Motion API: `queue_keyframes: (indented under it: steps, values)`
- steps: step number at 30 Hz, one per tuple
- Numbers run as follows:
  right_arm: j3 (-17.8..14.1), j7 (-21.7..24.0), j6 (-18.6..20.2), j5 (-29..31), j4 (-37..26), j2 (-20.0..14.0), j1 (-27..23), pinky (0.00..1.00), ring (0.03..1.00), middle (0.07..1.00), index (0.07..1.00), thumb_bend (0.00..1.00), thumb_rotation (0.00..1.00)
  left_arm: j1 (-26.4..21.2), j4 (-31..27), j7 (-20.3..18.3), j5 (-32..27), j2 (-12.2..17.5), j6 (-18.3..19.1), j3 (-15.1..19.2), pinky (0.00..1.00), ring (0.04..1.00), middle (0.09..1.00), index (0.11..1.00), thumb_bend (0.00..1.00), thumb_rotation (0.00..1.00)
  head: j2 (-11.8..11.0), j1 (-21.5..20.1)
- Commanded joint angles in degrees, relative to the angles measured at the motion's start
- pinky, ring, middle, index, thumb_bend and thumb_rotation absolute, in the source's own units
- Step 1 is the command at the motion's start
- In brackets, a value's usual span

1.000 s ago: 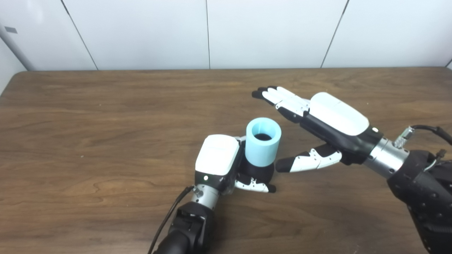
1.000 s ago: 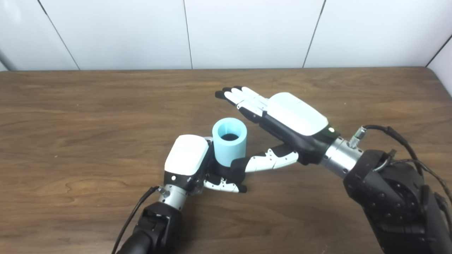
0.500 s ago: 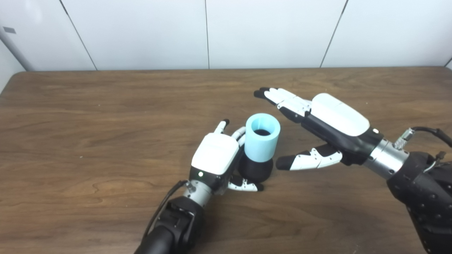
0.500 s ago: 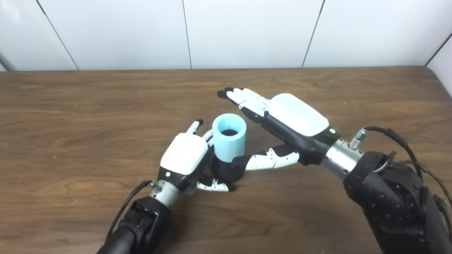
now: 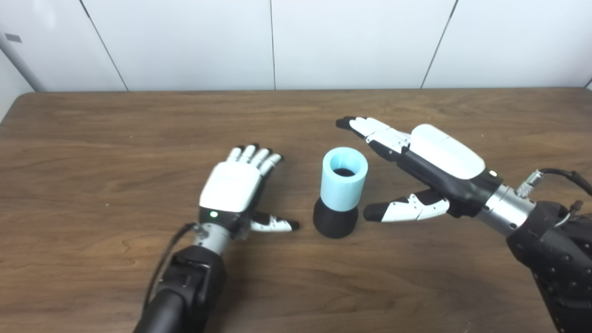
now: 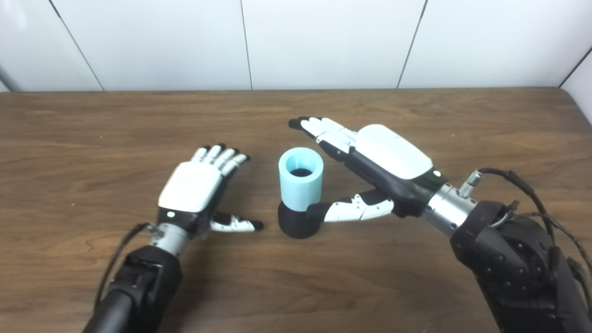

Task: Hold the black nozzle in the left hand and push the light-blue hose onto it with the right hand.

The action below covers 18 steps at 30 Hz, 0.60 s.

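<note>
Dark wood-grain table (image 5: pixel 115 138) under flat white wall panels (image 5: pixel 185 41) split by thin dark seams.

Left hand (image 5: pixel 233 185), lower centre-left: smooth white shell on the back, black underside, palm down low over the wood, fingers straight and spread, thumb jutting right toward the nozzle. Holding nothing; clear gap to the nozzle.

Right hand (image 5: pixel 432 162), right of centre: same glossy white-and-black build, ribbed metal wrist, fingers stretched flat toward the upper left, thumb held apart below them. Empty too, thumb tip just beside the nozzle, not clearly touching.

Between both hands, mid-frame: hose (image 5: pixel 344 185), a short matte light-blue cylinder, thick-walled, open-topped, upright. Seated on the nozzle (image 5: pixel 335 223), a rounded matte black base resting on the table.
</note>
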Motion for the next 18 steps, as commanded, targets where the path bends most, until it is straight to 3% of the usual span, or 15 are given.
queue_keyframes:
  steps: [1, 5, 12, 16, 18]
  values:
    - [-1.28, -1.97, -1.42, 0.56, -0.6, -0.68, -0.57, 0.87, 0.976, 0.986, 1.0, 0.59, 1.0, -0.74, -2.54, 1.18, -2.07, 0.58, -0.49, 1.7, 1.0, 0.98, 0.941, 0.895, 0.85, 0.49, 0.03, 0.09]
    - [-1.73, -2.56, -2.09, 0.6, 0.24, -0.81, -0.24, 0.87, 0.974, 0.989, 1.0, 0.6, 1.0, -0.37, -4.54, 1.39, -5.82, 1.77, -1.14, 5.11, 1.0, 0.954, 0.93, 0.896, 0.85, 0.5, -0.01, 0.19]
    - [-2.53, -3.88, -2.96, 1.18, 1.36, -0.85, 0.22, 0.87, 0.977, 0.984, 1.0, 0.59, 1.0, 0.31, -7.53, 0.88, -7.47, 2.65, -0.68, 9.09, 0.99, 0.945, 0.932, 0.907, 0.84, 0.54, -0.22, 0.89]
    - [-3.28, -4.29, -2.04, 2.01, 1.72, -0.39, 0.82, 0.87, 0.978, 0.987, 1.0, 0.59, 1.0, 1.3, -9.29, 0.42, -9.06, 2.41, 0.7, 11.74, 1.0, 0.947, 0.93, 0.907, 0.86, 0.55, -0.22, 0.89]
    - [-4.07, -4.97, -0.99, 2.66, 2.19, 0.34, 1.63, 0.87, 0.977, 0.987, 1.0, 0.59, 1.0, 2.43, -10.43, 0.86, -12.61, 1.78, 1.79, 14.24, 0.99, 0.942, 0.927, 0.903, 0.86, 0.55, -0.27, 0.62]
